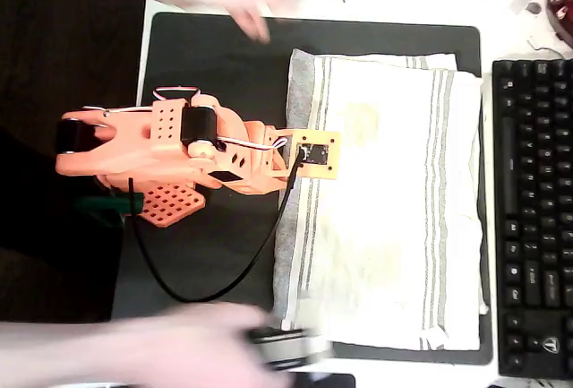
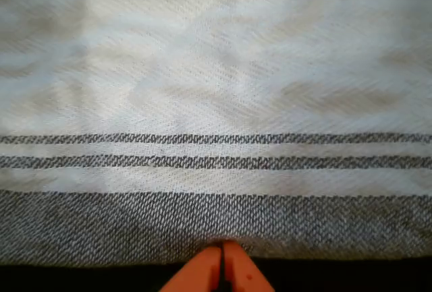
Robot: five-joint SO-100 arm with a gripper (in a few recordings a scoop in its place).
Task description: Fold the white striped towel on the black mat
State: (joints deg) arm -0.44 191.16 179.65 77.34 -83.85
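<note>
Here the pincer [image 2: 221, 255], tips together, meets the white striped towel [image 2: 216, 103] edge.

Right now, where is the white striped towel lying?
In the overhead view, the white striped towel lies flat on the right part of the black mat, beside the keyboard.

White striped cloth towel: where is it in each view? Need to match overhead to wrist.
Overhead view: the thin white striped cloth towel lies flat on the right half of the black mat.
Wrist view: the towel spans the picture above the orange gripper.
Shared landmark: its grey edge band.
</note>
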